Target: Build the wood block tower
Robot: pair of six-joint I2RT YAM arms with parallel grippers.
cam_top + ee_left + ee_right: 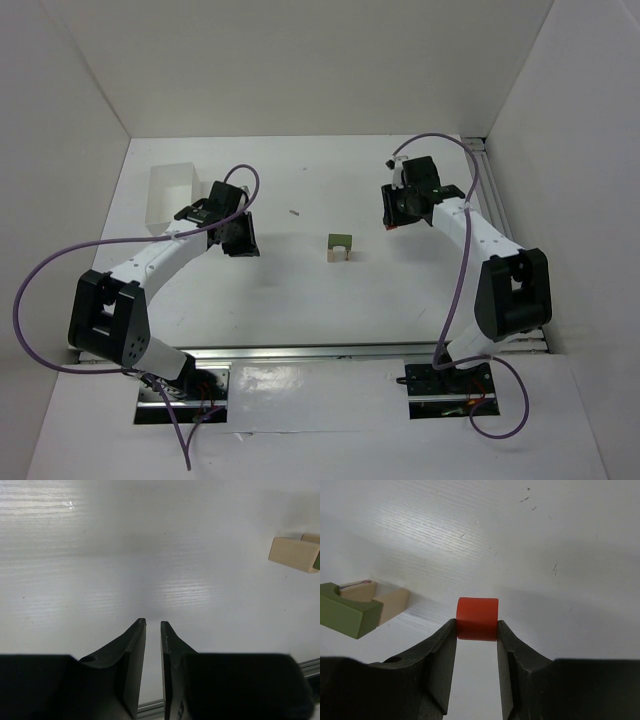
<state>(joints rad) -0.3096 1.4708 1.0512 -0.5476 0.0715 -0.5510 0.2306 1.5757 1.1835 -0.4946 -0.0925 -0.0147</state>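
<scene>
Wood block tower (339, 246) stands partly built near the middle of the white table (300, 300), well apart from both arms. A white box (170, 195) sits at the far left, just behind the left arm.

The left gripper (153, 624) hangs over bare table to the left of the stack. Its jaws stand barely apart with a thin slit between them and nothing in it. The right gripper (476, 625) is on the other side of the stack, with its jaws pinching a red block (477, 618) by two opposite sides. The block's front end pokes out past the fingertips and its underside looks free.

In the right wrist view the stack shows as a dark green block (345, 610) lying over pale tan pieces (390, 605). How squarely it sits on them cannot be told from here.

These pieces are probably light, stiff and smooth-faced, so they will not give under the pads, though they could slip or twist if pinched off-centre. The side grip on the red block looks sound. Nothing seems to hold the stack together except its own weight, so a nudge would likely shift it. The red piece ought to come down gently onto the green top, and any steadying hold belongs low on the tan uprights
</scene>
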